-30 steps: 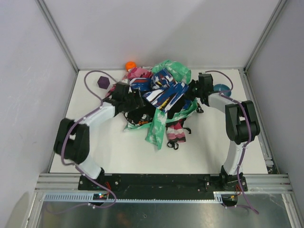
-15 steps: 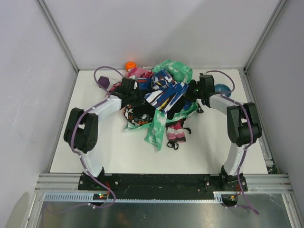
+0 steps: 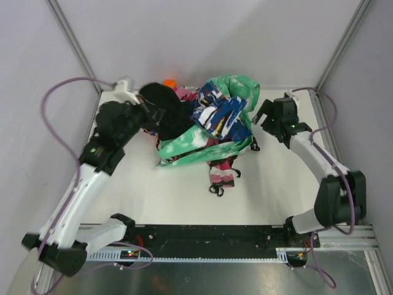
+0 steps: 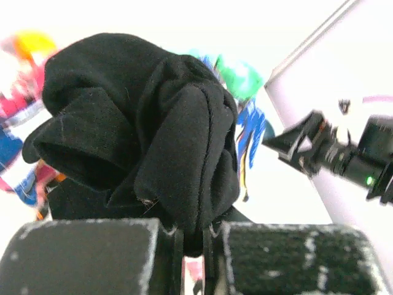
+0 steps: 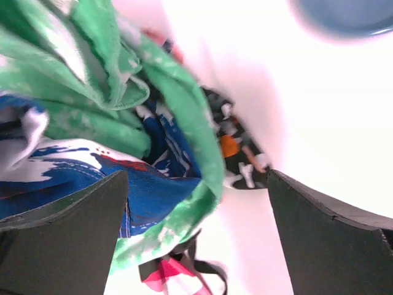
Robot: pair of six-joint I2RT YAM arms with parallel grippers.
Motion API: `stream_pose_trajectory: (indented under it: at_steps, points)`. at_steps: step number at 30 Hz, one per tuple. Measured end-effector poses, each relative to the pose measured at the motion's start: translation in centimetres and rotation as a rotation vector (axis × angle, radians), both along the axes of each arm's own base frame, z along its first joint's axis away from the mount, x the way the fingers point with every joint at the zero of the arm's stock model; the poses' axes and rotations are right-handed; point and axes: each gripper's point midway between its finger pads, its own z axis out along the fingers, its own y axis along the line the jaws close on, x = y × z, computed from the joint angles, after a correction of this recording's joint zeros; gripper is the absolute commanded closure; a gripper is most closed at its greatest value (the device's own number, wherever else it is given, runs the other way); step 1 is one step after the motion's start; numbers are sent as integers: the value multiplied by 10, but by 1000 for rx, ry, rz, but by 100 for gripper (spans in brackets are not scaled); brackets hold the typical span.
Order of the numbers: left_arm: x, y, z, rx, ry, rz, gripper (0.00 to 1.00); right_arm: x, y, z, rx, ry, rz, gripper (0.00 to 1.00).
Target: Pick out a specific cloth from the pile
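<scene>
The plain black cloth (image 3: 163, 106) hangs bunched at the pile's left edge, raised above the table, with my left gripper (image 3: 146, 115) shut on it. In the left wrist view the cloth (image 4: 141, 135) fills the centre, a fold pinched in my left gripper (image 4: 190, 246). The pile (image 3: 218, 123) of mint-green, blue-white striped and pink cloths lies in the middle of the table. My right gripper (image 3: 265, 117) stands open just right of the pile, holding nothing. In the right wrist view my right gripper (image 5: 196, 209) has wide jaws facing the green cloth (image 5: 184, 123) and a black cloth with orange print (image 5: 236, 153).
An orange ball (image 3: 169, 83) lies at the back wall behind the pile. A blue bowl (image 5: 347, 13) sits beyond my right gripper. Enclosure walls and metal posts (image 3: 77, 46) close in the white table (image 3: 153, 196) on three sides.
My left gripper shut on the black cloth and pulled it up and left out of the pile. My right gripper opened, let go of the pile and drew back right. The pile shifted.
</scene>
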Motion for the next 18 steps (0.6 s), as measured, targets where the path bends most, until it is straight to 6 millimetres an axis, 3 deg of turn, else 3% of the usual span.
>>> stream_pose_trajectory:
  at_steps: [7, 11, 14, 18]
  points:
    - [-58, 56, 172, -71, -421, 148, 99, -48, -65, 84, -146, -191, -230, 1]
    - [-84, 85, 235, -86, -559, 239, 99, -82, -81, 102, -155, -267, -274, 1]
    - [-92, 110, 256, -85, -606, 352, 96, -103, -85, 108, -145, -310, -272, 1]
    - [-76, 131, 232, -28, -539, 496, 96, -125, -87, 112, -134, -360, -259, 1]
